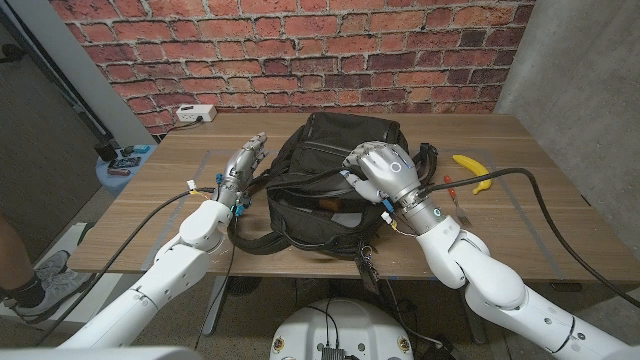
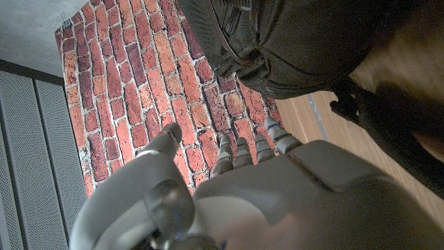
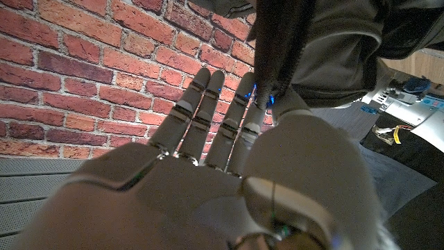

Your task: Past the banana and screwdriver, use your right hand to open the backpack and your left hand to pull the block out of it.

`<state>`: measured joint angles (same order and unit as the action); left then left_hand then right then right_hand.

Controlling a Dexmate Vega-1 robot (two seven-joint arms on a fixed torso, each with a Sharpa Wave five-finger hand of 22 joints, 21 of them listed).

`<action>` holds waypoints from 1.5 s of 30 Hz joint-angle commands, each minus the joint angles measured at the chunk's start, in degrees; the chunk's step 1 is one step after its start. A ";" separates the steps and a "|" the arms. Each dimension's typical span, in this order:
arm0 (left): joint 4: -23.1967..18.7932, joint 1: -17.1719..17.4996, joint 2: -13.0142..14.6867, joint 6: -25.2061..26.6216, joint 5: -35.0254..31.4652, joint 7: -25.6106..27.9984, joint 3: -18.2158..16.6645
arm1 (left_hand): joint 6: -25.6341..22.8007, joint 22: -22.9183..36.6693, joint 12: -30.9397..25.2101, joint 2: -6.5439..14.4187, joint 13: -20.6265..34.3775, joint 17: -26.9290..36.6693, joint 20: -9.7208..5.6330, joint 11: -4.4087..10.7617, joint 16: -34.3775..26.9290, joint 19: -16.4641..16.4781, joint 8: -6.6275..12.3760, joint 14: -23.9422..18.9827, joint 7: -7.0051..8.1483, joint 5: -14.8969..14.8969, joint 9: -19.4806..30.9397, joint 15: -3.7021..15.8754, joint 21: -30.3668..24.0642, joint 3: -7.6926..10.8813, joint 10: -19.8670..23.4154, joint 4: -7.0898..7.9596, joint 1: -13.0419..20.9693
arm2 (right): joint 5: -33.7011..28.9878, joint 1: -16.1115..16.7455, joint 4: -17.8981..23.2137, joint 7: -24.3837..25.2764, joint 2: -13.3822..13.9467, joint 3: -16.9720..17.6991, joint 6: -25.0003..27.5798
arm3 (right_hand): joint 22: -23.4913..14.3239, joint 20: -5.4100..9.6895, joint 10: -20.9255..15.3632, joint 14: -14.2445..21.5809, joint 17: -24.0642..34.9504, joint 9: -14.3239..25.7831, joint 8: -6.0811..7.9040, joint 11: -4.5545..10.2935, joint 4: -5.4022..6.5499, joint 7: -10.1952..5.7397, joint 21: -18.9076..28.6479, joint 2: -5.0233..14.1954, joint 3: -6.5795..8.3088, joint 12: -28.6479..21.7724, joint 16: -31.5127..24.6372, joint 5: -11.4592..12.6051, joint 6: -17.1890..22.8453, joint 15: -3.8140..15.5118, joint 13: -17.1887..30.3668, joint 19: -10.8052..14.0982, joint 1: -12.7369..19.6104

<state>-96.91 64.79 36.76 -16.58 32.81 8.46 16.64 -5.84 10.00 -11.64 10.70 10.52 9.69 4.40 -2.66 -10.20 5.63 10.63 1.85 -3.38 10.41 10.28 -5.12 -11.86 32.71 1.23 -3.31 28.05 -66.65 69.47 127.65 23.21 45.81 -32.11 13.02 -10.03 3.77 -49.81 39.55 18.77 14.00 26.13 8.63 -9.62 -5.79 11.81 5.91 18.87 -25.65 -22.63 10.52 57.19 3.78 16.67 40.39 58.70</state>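
While the right hand [image 1: 385, 172] sits on top of the black backpack [image 1: 320, 185] with its fingers curled over the upper flap, the right wrist view suggests a strap or zipper band pinched between thumb and finger, though at that angle I cannot tell for sure whether it is held or merely touched. If the hold is slight, a pull could slip off and let the flap fall shut; if it is firm, the soft bag may drag or tip toward the robot instead of opening.

The left hand [image 1: 243, 160] stands just beside the bag's left side, fingers straight and apart, holding nothing. The block is only partly visible (inside the bag), so a blind reach could snag on the loose straps [image 1: 265, 240] trailing at the front.

Beyond the bag, the banana [image 1: 471, 168] and the screwdriver [image 1: 452, 187] lie near the right forearm; a swing of that arm outward could sweep them. The bag's front lies close to the near edge of the surface [image 1: 150, 215], leaving little margin there, while bare wood left of the left hand gives open room. A white power strip [image 1: 196, 113] rests at the far left corner, well apart.
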 commanded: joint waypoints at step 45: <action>-10.16 12.38 2.02 -2.24 -2.58 4.51 -6.99 | -0.92 0.27 -0.38 -0.02 0.21 0.10 0.74 -0.40 -0.23 0.68 0.23 -0.21 0.00 0.63 0.08 -0.30 0.07 0.18 1.15 -0.57 0.58 | 19.25 -11.61 -8.57 0.83 -6.06 1.40 -1.40 | -0.13 5.98 -0.32 0.44 0.75 1.03 1.44 -0.62 0.53 0.44 0.06 1.31 -1.20 0.08 0.70 0.10 -0.61 9.58 0.81 -0.68 2.71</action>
<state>-105.38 76.45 38.32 -20.19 31.22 12.55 10.24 -6.16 10.00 -11.64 10.69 10.52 9.62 4.71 -2.75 -10.20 5.94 10.63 1.85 -3.49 10.71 10.26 -5.12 -11.87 32.81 1.77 -3.41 28.05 -51.28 60.46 121.27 23.58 40.26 -31.22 12.43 -10.02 3.78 -50.01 39.54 19.29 14.84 27.16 8.41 -9.16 -4.99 11.81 6.66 17.76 -25.64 -22.15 10.42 56.37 3.77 17.21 39.97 60.95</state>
